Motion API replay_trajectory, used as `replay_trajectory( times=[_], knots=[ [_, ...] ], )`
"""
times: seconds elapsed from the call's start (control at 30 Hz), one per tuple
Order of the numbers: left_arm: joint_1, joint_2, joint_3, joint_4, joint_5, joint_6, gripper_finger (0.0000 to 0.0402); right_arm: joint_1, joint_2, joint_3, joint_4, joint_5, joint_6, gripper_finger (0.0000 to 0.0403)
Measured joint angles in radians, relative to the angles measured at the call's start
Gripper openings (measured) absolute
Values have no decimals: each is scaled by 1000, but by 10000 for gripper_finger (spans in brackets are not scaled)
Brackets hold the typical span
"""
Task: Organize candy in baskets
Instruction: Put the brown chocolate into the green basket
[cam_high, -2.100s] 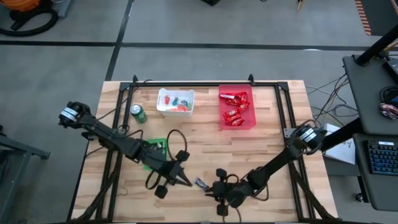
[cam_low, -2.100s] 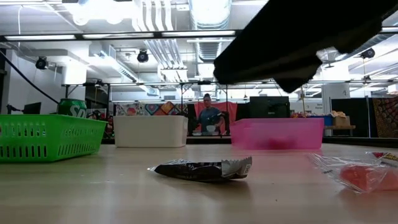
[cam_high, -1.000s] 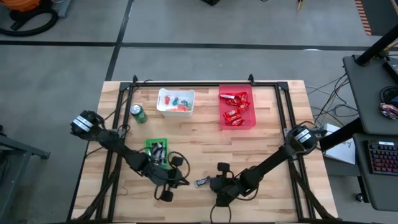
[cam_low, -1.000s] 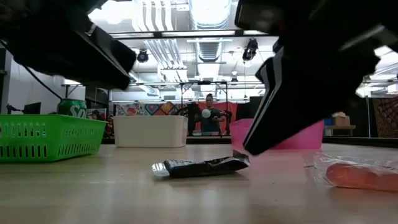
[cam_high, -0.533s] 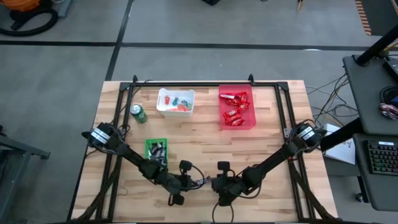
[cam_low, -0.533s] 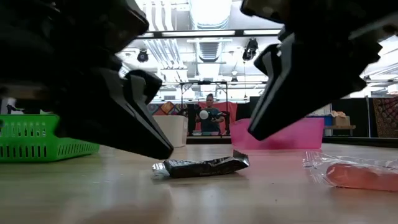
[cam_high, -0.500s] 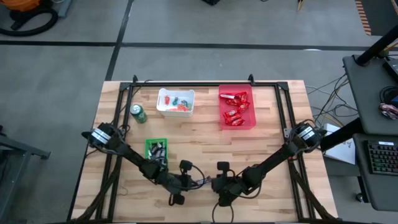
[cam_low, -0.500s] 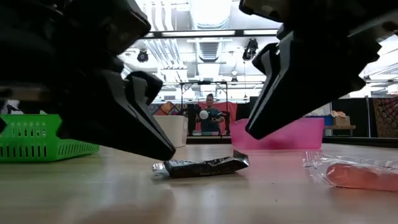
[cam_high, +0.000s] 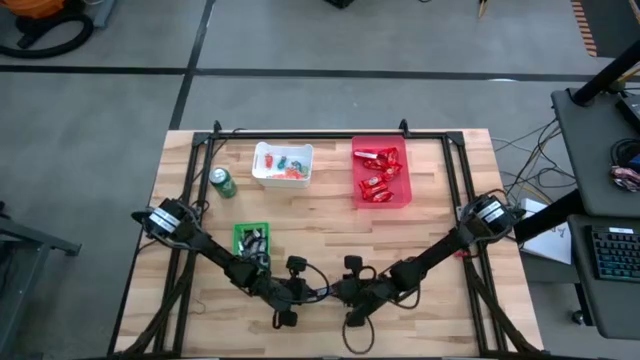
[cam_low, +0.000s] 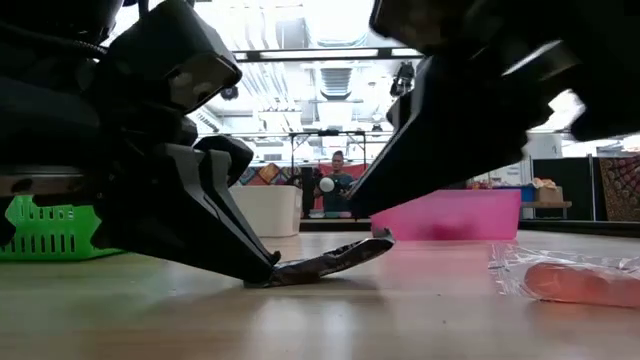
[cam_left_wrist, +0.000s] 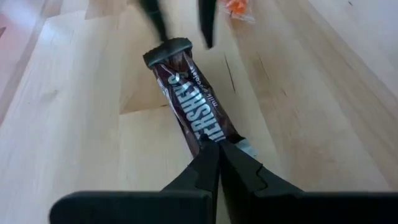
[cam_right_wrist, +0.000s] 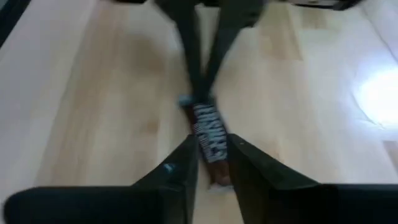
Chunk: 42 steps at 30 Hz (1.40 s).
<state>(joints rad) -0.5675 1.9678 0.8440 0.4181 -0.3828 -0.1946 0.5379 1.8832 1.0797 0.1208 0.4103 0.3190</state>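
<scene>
A dark chocolate bar (cam_left_wrist: 196, 106), one of the candy, lies near the table's front edge between my two grippers. My left gripper (cam_left_wrist: 217, 148) is shut, its tips on the bar's left end. My right gripper (cam_right_wrist: 212, 152) is open, and its fingers stand on either side of the bar's right end (cam_right_wrist: 210, 134). In the low view that end (cam_low: 378, 243) is raised off the wood. The white basket (cam_high: 283, 175), red basket (cam_high: 402, 172) and green basket (cam_high: 240, 238) hold more candy. My left gripper presses its shut fingertips down on the bar's left end (cam_left_wrist: 210, 138), beside the crimped wrapper edge. The fingers slant down from the table's left and lie along the bar. That end (cam_low: 285, 272) stays on the table while the other end tilts up. My right gripper: I cannot tell whether its fingers touch the bar.
An orange sweet in clear wrap (cam_low: 575, 280) lies on the wood to the right of the bar. A green drink can (cam_high: 222, 183) stands left of the white basket. A black frame (cam_high: 330, 137) runs along the table's far edge and sides.
My left gripper has come down and toward the table's right edge until its shut tips rest on the bar's left end. My right gripper has tipped over the bar's right end. The bar's right end has risen while its left end has stayed on the table.
</scene>
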Motion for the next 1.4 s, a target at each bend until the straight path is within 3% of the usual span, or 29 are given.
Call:
replay_trajectory(
  times=[0.17, 0.33, 0.57, 0.83, 1.17, 1.4],
  knots=[
    [-1, 16, 0, 9, -3, -10, 0, -35, 0, -34, 30, -22, 37, 142],
    [-1, 18, 0, 2, -2, -20, 0, -60, 0, -78, 143, -122, 14, 204],
    [0, 19, -2, 0, 0, -28, 0, -73, 2, -127, 181, -149, 2, 244],
    [0, 20, -4, 6, 1, -27, 0, -74, 9, -154, 245, -149, -21, 234],
    [0, 20, -4, 10, 3, -28, 0, -76, 126, -153, 441, -138, -32, 209],
    [0, 20, -5, 13, 3, -29, 0, -82, 126, -153, 441, -148, -43, 142]
  ],
)
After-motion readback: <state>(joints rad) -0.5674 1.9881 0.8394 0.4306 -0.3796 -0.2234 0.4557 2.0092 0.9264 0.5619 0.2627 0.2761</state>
